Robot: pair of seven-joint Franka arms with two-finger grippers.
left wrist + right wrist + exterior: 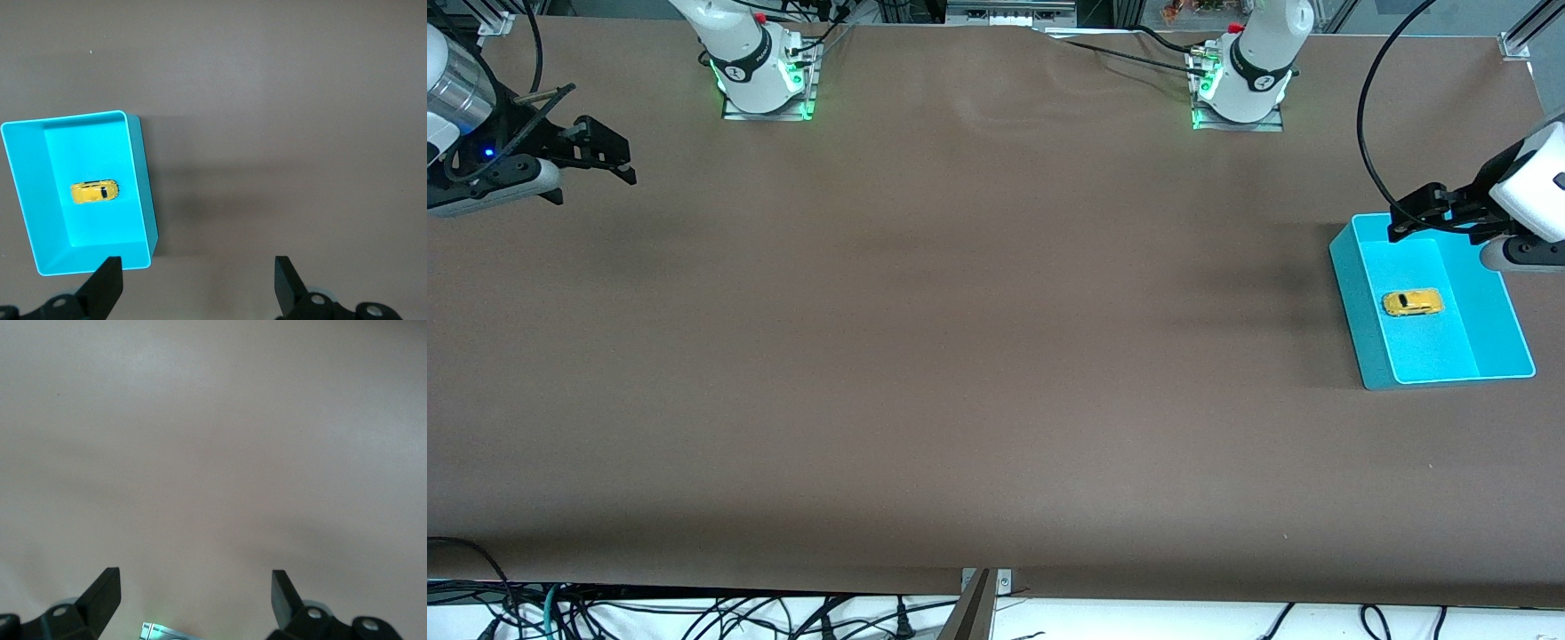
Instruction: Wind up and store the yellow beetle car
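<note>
Nearest the front cam was the open-top rectangular cyan plastic bin (1355, 302), sitting on the brown table surface (960, 356) at the left arm's end. Tiny bright yellow beetle-shaped toy car (1412, 303) w/ dark windows lay inside it, on the bin floor, roughly mid-bin, on its wheels as far as I could tell, not touching any wall; left wrist view showed the same (95, 192), bin rim (137, 180) around it, car clear of all sides. Left gripper (1423, 213) was up in the air over the bin edge farthest from the front cam, fingers spread wide, nothing between them; left wrist view had both black fingertips (107, 283) well apart w/ bare table between, and the car apart from them. Right gripper (600, 153) was up over bare table at the right arm's end, well apart from bin and car, waiting; its fingers (103, 590) also wide apart and empty, brown tabletop and a corner of an arm base under them in the right wrist view. Both arm bases w/ green lights stood along the table edge farthest from the cam. Loose black cables hung below the table edge nearest the cam.
</note>
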